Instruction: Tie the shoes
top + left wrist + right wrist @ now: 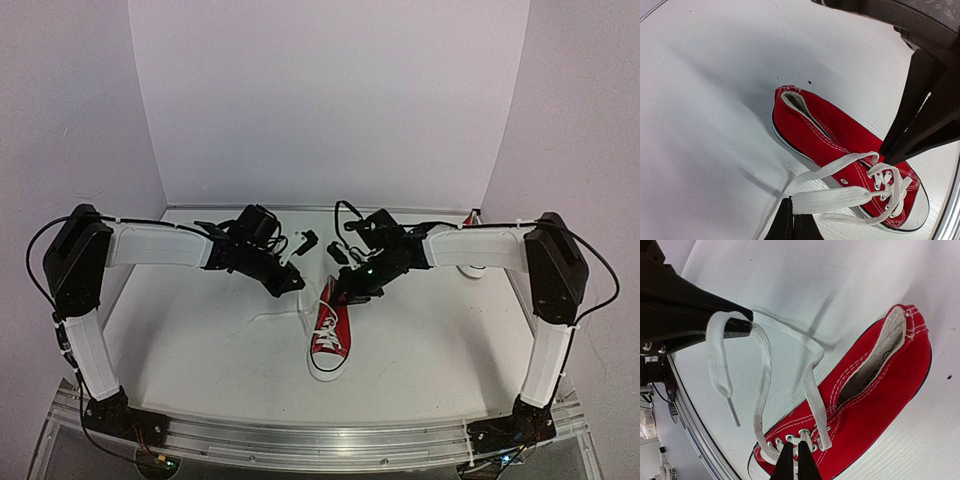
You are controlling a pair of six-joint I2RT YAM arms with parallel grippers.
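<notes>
One red shoe [330, 338] lies on the white table, toe toward the near edge, its white laces loose. My left gripper [293, 283] sits just left of its heel, shut on a flat stretch of lace [830, 199] drawn out sideways from the eyelets; its tips show at the bottom of the left wrist view [793, 212]. My right gripper [345, 292] is over the shoe's opening, its tips [796, 452] shut on the lace at the upper eyelets. A second shoe [468, 266] lies at the back right, mostly hidden behind the right arm.
A metal rail [320, 437] runs along the near table edge between the arm bases. White walls close the table at the back and sides. A free lace end [722, 385] dangles from the left gripper's fingers [737, 326].
</notes>
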